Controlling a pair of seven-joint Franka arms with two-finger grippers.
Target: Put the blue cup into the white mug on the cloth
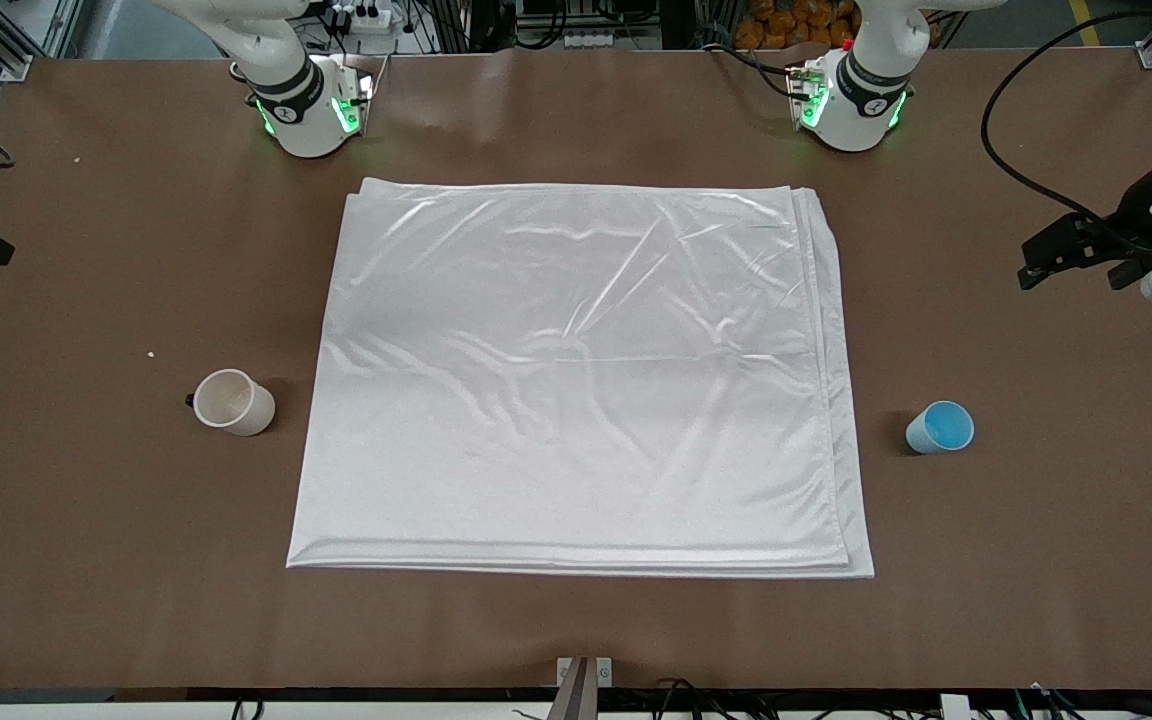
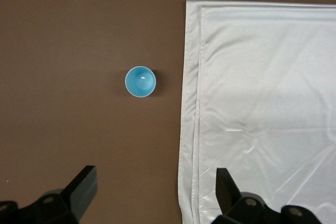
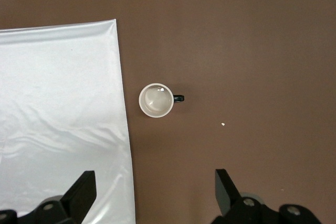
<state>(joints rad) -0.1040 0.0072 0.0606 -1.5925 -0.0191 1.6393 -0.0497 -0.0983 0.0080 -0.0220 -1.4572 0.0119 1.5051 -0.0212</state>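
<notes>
The blue cup [image 1: 940, 428] stands upright on the brown table beside the cloth's edge, toward the left arm's end. The white mug [image 1: 233, 402] stands on the table beside the cloth's other edge, toward the right arm's end, with its black handle pointing away from the cloth. The cloth [image 1: 576, 370] lies flat in the middle with nothing on it. My left gripper [image 2: 156, 174] is open and empty, high over the table near the cloth's edge, with the blue cup [image 2: 140, 82] below. My right gripper [image 3: 156, 178] is open and empty, high above the white mug [image 3: 156, 100].
Both arm bases stand at the table's back edge. A small white crumb [image 1: 150, 353] lies near the mug. A metal bracket [image 1: 584, 680] sits at the front edge. A black cable [image 1: 1011, 150] loops over the table at the left arm's end.
</notes>
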